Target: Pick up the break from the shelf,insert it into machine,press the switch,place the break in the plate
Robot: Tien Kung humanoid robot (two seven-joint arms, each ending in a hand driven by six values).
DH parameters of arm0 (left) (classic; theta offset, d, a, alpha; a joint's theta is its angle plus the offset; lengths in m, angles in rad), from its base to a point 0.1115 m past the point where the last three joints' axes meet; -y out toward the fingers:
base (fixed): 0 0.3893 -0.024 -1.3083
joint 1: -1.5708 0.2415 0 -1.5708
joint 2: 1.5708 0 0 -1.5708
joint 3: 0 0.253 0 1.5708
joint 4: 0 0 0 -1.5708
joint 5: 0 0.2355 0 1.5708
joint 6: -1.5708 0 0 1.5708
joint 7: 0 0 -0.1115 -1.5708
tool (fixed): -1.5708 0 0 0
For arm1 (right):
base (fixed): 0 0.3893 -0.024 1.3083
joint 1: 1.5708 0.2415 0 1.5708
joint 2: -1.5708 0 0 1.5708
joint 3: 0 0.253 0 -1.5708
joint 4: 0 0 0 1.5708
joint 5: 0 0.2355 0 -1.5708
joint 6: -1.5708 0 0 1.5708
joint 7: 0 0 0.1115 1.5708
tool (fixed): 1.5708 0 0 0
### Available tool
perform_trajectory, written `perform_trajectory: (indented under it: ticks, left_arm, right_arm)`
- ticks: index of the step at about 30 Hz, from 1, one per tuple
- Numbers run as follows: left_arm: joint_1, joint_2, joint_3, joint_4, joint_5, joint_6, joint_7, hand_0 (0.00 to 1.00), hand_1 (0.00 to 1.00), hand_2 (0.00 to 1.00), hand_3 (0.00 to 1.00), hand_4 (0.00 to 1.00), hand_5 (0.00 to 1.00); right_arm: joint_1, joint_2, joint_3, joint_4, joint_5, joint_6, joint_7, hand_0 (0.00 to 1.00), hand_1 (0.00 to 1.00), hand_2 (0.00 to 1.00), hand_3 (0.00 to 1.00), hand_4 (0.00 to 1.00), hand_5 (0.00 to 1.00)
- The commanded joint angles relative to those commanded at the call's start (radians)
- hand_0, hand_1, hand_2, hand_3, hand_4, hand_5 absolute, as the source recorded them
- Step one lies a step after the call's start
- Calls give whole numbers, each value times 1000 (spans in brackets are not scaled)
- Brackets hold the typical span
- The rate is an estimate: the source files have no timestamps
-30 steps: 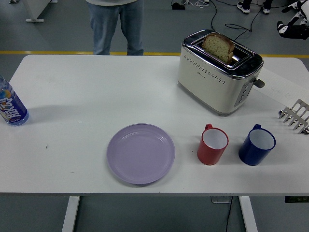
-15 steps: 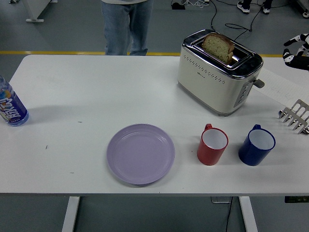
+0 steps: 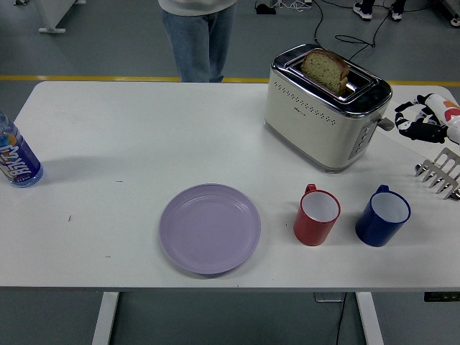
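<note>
The bread (image 3: 326, 70) stands in the toaster (image 3: 325, 106), its long axis slanting far-left to near-right. My right hand (image 3: 422, 119), fingers loosely curled on nothing, sits just right of the toaster's lever (image 3: 386, 123); bread lies far-left.

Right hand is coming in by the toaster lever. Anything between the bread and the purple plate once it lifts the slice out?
Nothing visible. The bread sticks up from the toaster; the table toward the plate is bare. The red mug stands right of the plate, off that path.
</note>
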Motion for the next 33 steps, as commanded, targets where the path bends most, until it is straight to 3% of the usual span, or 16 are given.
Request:
perform_trajectory:
  ticks: [16,33]
  left_arm:
    - [-7,-1,11,0,-10,0,0,652,534,532,573,401,837]
    - [-9,-2,16,0,-13,-1,1,652,536,536,573,397,834]
  right_arm:
    - [16,46,-33,-70,-7,-7,9,2,2,230,697,512,591]
    - [25,68,-30,-119,-8,-13,12,2,2,231,695,539,614]
